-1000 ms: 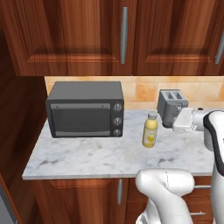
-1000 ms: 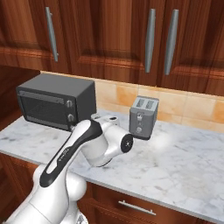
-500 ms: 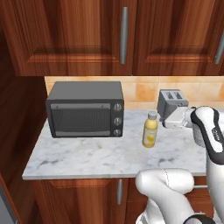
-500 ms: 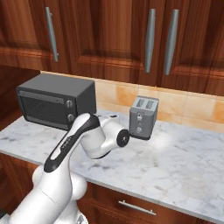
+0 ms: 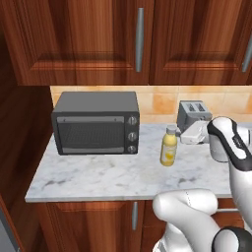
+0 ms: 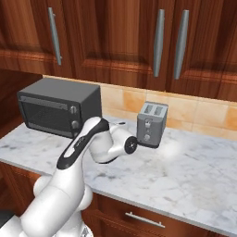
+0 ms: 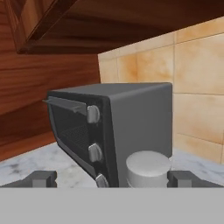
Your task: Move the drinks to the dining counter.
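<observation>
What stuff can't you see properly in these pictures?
- Yellow bottle: in the hand view its body is cut off below the white cap.
- Gripper: in the hand view its fingertips barely clear the bottom.
- Toaster: in the left base view its lower right is hidden behind the arm.

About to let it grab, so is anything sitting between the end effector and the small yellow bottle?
Nothing visible: the open end effector faces the yellow bottle's white cap, the grey toaster oven just behind it.

Home kitchen, marble worktop [image 5: 98,174], toaster oven [image 5: 96,123], toaster [image 6: 152,124], wooden cabinets [image 5: 98,39], tan tile backsplash [image 6: 199,113]
</observation>
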You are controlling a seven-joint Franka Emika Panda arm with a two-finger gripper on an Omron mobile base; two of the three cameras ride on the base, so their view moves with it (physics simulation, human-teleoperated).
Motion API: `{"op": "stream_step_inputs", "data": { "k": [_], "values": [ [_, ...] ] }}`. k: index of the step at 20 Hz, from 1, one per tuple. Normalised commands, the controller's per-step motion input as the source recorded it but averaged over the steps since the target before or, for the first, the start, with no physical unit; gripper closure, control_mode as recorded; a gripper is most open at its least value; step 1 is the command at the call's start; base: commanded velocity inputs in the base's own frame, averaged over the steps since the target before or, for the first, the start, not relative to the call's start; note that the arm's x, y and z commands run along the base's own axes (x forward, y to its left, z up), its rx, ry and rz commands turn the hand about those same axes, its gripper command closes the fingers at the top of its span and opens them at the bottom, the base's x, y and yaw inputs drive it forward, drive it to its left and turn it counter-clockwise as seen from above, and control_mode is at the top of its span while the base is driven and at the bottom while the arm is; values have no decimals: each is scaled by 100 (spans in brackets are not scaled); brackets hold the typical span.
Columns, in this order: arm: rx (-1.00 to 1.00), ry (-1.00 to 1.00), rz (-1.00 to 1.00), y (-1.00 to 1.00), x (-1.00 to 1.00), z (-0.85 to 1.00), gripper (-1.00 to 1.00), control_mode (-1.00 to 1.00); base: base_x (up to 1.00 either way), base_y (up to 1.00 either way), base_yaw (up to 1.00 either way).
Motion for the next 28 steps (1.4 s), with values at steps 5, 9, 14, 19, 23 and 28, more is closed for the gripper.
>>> {"op": "stream_step_inputs", "data": {
  "k": [5, 9, 14, 19, 23, 28],
  "values": [
    [0, 0, 0, -5, 12, -19, -100, -100, 0, 0, 0],
    [0, 0, 0, 0, 14, -15, -100, -100, 0, 0, 0],
    [0, 0, 0, 0, 12, -13, -100, -100, 0, 0, 0],
    [0, 0, 0, 0, 14, -13, -100, -100, 0, 0, 0],
    [0, 0, 0, 0, 19, -13, -100, -100, 0, 0, 0],
    [0, 0, 0, 0, 19, -10, -100, -100, 0, 0, 0]
  ]
}}
